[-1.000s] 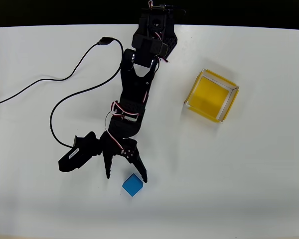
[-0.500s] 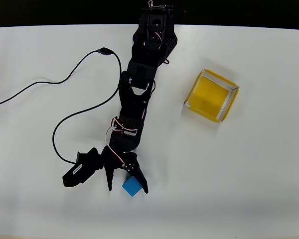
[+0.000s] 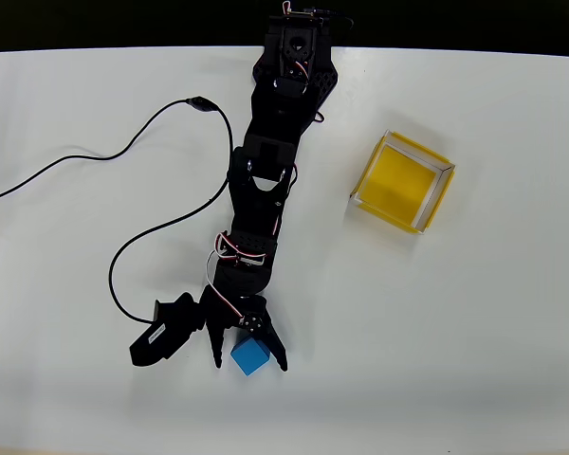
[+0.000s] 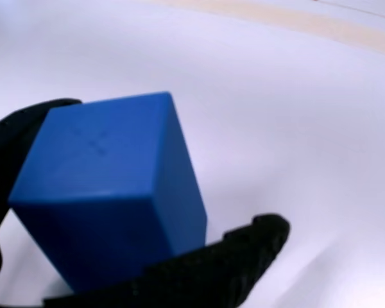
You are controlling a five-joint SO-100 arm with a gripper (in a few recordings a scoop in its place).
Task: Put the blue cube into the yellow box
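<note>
The overhead view places the yellow box (image 3: pixel 404 182) well up and right of the blue cube (image 3: pixel 248 357), which sits on the white table (image 3: pixel 474 322) between the black fingers of the gripper (image 3: pixel 249 361). The wrist view shows the cube's (image 4: pixel 112 189) plain matte faces up close, with the fingers (image 4: pixel 244 256) spread on either side; whether they press it cannot be told.
</note>
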